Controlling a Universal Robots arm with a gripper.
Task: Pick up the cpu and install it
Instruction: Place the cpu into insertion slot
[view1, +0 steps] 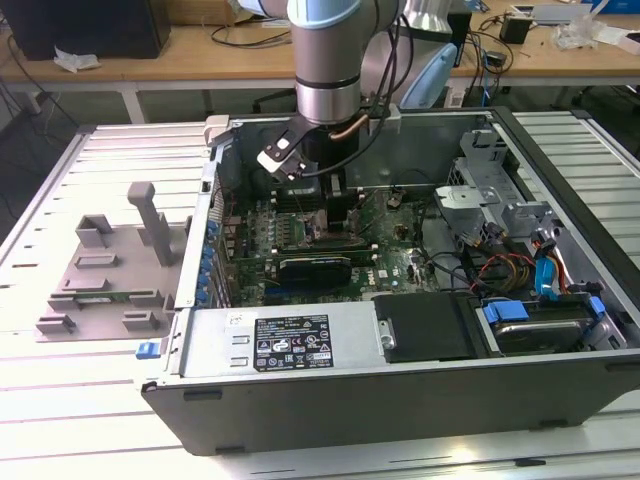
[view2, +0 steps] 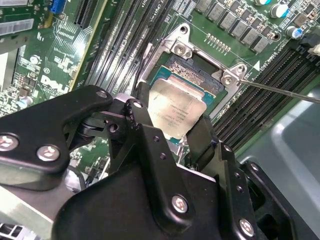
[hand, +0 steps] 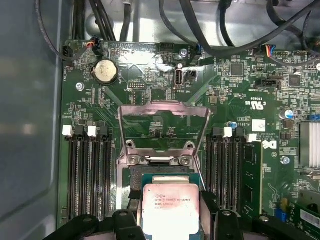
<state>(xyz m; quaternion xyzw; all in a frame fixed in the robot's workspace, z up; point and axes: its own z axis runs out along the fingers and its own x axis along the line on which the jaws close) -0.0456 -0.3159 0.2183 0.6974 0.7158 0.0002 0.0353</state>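
Over the open socket (view2: 197, 75), the pincer (view2: 172, 120) clamps the cpu (view2: 175, 107) by its edges, level, seemingly for alignment.

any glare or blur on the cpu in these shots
First wrist view: the cpu lid is washed out white in its lower part, with glare on the motherboard beside the coin battery; second wrist view: its lid has a soft sheen, not blown out; exterior view: the arm shades the motherboard.

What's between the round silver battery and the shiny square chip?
In the first wrist view, a flipped-open silver metal frame lies between the round silver battery and the flat silver square cpu.
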